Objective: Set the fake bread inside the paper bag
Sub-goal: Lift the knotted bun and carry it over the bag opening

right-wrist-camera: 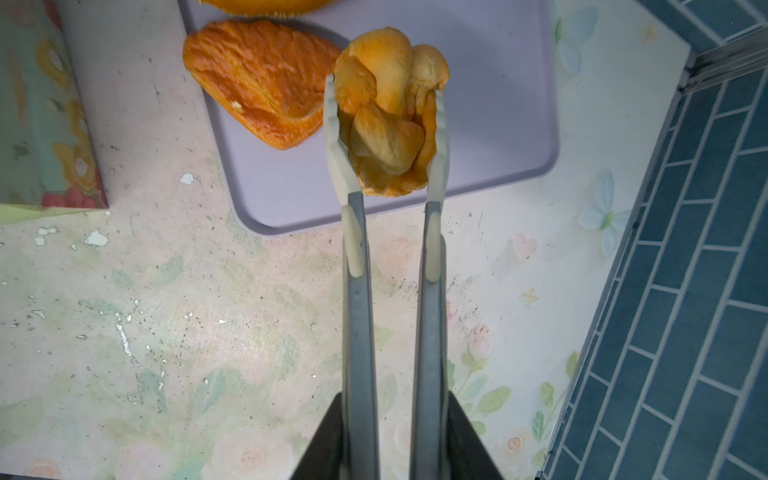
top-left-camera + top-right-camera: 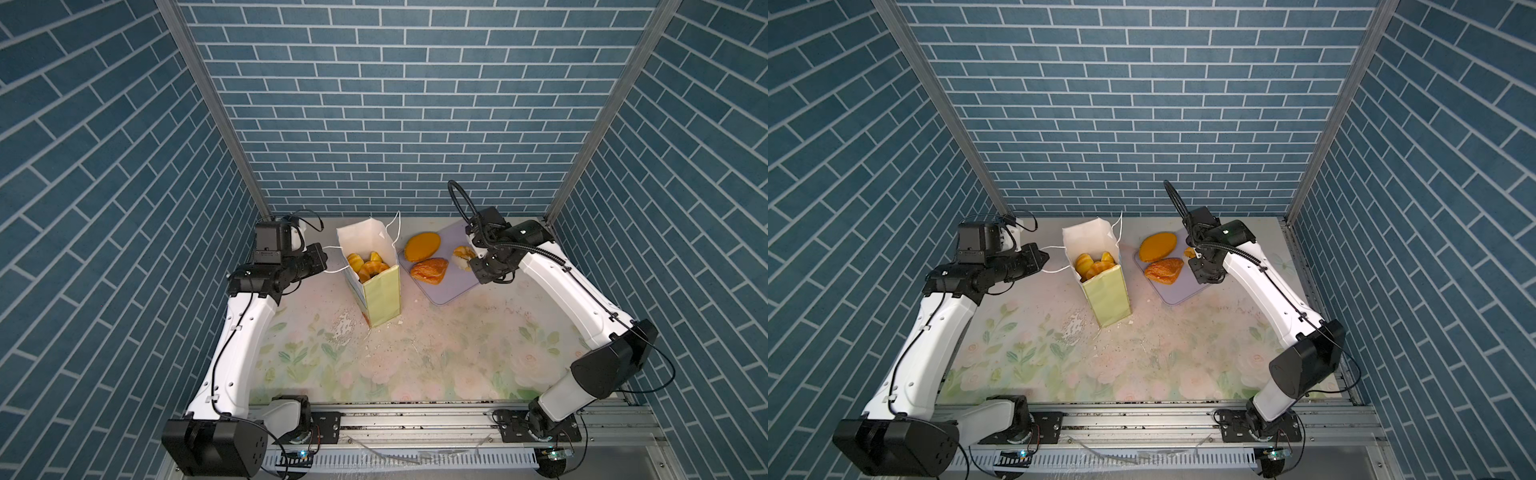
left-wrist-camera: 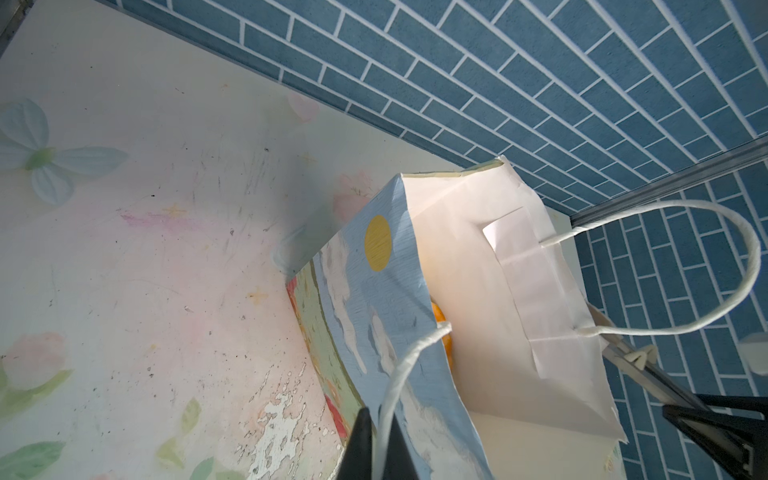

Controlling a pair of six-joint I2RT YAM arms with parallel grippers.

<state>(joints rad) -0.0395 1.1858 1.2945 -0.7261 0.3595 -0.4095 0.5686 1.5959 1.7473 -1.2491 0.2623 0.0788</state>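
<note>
The left gripper (image 3: 380, 419) is clenched on the cord handle (image 3: 399, 374) of the paper bag (image 2: 380, 297) — the right gripper (image 1: 392, 399) squeezes tongs (image 1: 357, 291) pinching a knotted roll (image 1: 386, 112) over the lilac tray (image 1: 498, 124), far right.

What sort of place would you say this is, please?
Probably a robotics test cell, not a real bakery: printed blue brick panels, robot arms on a metal rail, and toy pastries on a lilac tray beside a paper bag.

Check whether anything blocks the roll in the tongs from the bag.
Nothing visible does. The roll is held in the tongs over the tray; only the pastry and bun lie flat toward the bag, whose mouth stands open.
</note>
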